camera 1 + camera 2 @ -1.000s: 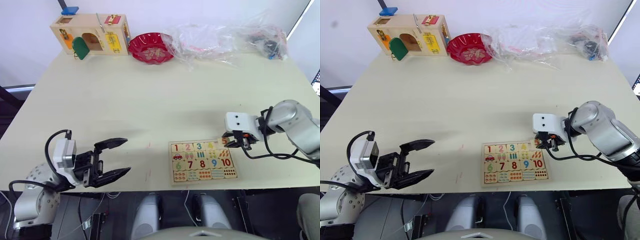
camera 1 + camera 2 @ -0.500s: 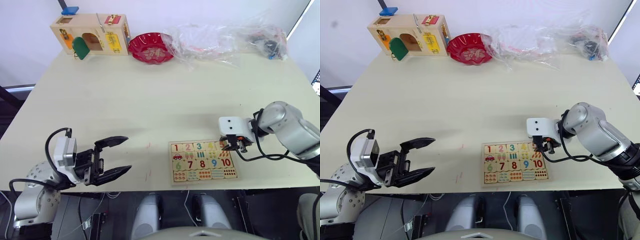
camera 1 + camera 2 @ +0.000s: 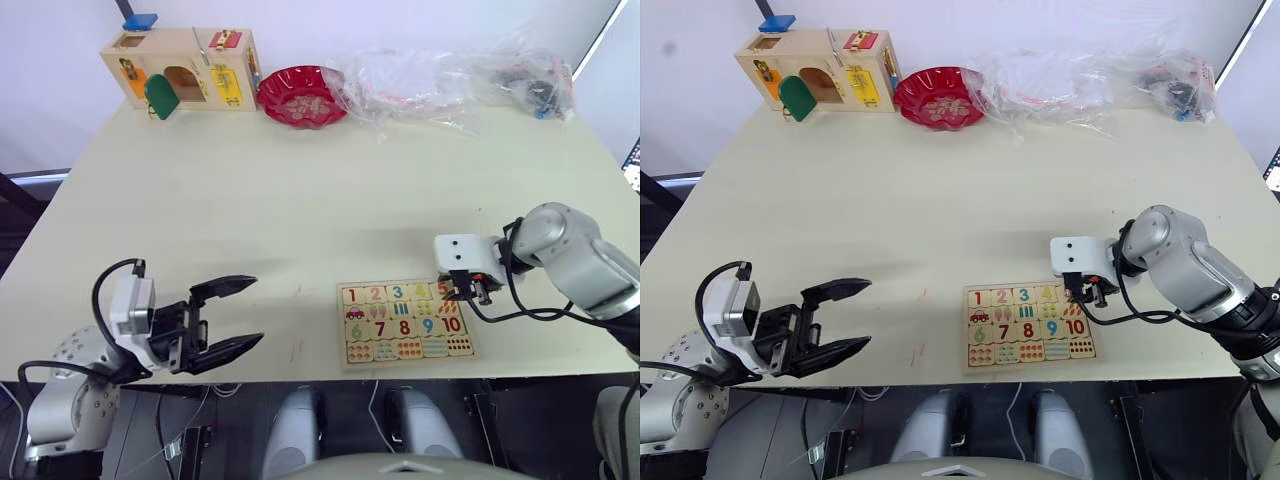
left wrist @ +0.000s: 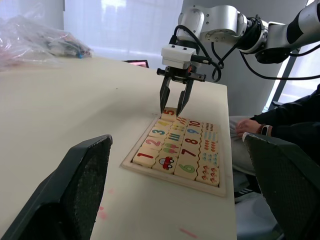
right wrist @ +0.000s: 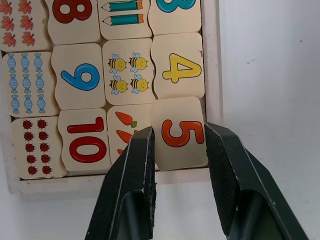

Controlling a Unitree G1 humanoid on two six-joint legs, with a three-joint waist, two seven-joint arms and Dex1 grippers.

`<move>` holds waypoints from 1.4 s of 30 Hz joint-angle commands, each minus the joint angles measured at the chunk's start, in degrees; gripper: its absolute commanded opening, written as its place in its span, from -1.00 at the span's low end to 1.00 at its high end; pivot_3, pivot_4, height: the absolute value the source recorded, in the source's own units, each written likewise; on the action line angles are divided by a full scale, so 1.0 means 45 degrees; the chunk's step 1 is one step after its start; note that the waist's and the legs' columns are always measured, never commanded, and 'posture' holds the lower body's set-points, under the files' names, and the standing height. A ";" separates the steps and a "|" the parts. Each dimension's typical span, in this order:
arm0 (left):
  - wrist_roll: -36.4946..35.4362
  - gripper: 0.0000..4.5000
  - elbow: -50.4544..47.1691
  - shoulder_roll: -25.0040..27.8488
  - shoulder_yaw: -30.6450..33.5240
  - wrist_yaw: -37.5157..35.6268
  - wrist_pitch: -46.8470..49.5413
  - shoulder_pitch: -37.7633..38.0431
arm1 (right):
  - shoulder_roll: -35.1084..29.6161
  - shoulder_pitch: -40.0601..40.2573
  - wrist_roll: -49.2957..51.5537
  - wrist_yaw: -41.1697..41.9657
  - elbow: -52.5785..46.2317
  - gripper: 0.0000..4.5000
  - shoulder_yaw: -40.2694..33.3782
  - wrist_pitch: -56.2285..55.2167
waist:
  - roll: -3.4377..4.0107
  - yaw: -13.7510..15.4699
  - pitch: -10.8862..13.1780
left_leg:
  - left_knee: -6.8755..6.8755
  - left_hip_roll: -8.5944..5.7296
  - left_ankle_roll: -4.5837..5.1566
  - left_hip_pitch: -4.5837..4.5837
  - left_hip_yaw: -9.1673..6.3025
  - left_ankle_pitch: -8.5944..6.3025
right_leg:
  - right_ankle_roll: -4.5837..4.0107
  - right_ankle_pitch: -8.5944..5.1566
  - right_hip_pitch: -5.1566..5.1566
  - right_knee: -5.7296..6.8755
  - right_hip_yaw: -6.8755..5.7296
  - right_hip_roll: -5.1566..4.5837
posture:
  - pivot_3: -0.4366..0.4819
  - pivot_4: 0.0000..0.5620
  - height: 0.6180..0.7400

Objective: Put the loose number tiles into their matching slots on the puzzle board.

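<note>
Right gripper [image 5: 177,145] narrow, fingers astride pale wooden tile with orange 5 [image 5: 179,133], upper right of light-wood framed puzzle board [image 3: 405,322]. Left gripper [image 3: 238,315] wide, holding nothing, lower left.

Puzzle board [image 5: 212,60] cut off at top and left edges of right wrist frame. Right gripper [image 5: 177,150] fingers cover lower corners of tile 5 [image 5: 178,132]; grip contact unclear.
</note>
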 commanded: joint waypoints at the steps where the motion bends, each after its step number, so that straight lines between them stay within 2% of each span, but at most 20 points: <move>1: -0.0313 1.00 -0.0624 0.0138 0.0140 0.0235 0.0150 0.0066 | -0.0042 -0.0243 -0.0097 0.0123 -0.0131 -0.59 -0.0179 0.0074 | 0.0000 0.0000 0.0000 | 0.0002 0.0000 0.0000 0.0001 0.0000 0.0000 | 0.0000 0.0000 0.0000 0.0003 0.0001 0.0000 | -0.05 -0.47 1.00; 26: -0.0588 1.00 -0.1954 0.0203 -0.0168 0.1586 0.1322 -0.0461 | 0.0241 -0.0423 -0.0289 -0.0014 0.0156 -0.59 -0.0232 0.0247 | 0.0000 0.0000 0.0000 | 0.0059 -0.0003 -0.0005 0.0016 -0.0001 0.0004 | -0.0002 -0.0003 -0.0002 0.0101 0.0010 0.0003 | -0.05 -0.47 1.00; 42: -0.0562 1.00 -0.2076 0.0179 -0.0098 0.1634 0.1304 -0.0282 | 0.0356 -0.0534 -0.0409 0.0192 0.0299 -0.59 -0.0091 0.0066 | 0.0000 -0.0001 0.0000 | 0.0060 -0.0003 -0.0006 0.0016 -0.0002 0.0005 | -0.0002 -0.0003 -0.0003 0.0108 0.0010 0.0006 | -0.05 -0.47 1.00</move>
